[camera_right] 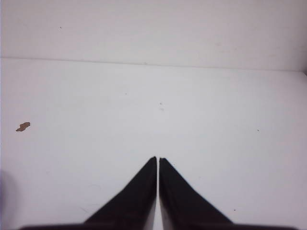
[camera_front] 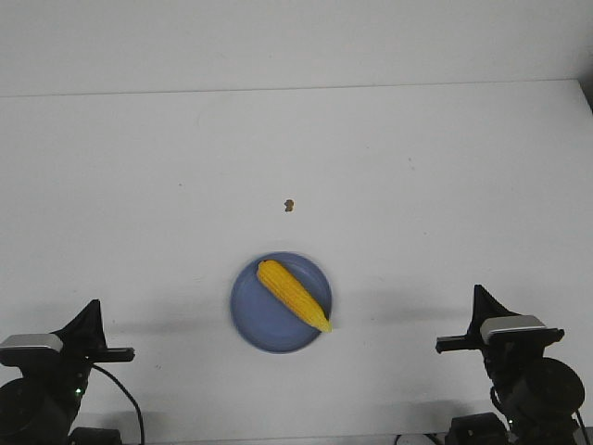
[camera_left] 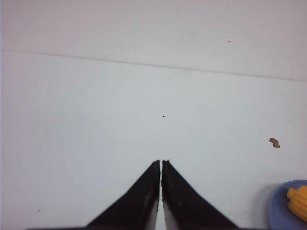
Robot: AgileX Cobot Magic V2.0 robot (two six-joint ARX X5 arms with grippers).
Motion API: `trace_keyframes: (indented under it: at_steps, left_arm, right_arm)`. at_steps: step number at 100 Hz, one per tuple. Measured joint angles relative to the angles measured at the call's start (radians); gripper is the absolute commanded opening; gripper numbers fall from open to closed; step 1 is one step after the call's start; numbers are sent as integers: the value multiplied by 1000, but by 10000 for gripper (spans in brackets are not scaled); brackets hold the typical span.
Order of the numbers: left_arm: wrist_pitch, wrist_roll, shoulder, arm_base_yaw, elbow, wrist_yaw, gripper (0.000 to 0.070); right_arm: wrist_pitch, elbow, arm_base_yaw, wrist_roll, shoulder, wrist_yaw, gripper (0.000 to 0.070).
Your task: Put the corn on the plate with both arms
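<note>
The yellow corn (camera_front: pixel 293 294) lies diagonally on the periwinkle-blue plate (camera_front: pixel 255 320) at the table's front centre, its pointed end toward the right rim. The plate edge (camera_left: pixel 283 207) and one end of the corn (camera_left: pixel 298 201) also show in the left wrist view. My left gripper (camera_front: pixel 95 305) is at the front left, far from the plate, shut and empty, as the left wrist view shows (camera_left: pixel 160 162). My right gripper (camera_front: pixel 478 290) is at the front right, also shut and empty, as the right wrist view shows (camera_right: pixel 157 158).
A small brown speck (camera_front: pixel 289 205) lies on the white table beyond the plate; it shows in the left wrist view (camera_left: pixel 274 142) and right wrist view (camera_right: pixel 22 126) too. The table's far edge meets a white wall (camera_front: pixel 278 46).
</note>
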Motion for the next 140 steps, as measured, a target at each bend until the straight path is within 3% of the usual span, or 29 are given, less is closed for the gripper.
trace_keyframes:
  at_steps: [50,93,140]
  left_arm:
    - [9,5,0,0,0,0,15]
    - [345,27,-90,0,-269,0,15]
    - [438,34,-182,0,-441,3,15]
  right_arm:
    - [0,0,0,0,0,0,10]
    - [0,0,0,0,0,0,10]
    - [1,0,0,0,0,0,10]
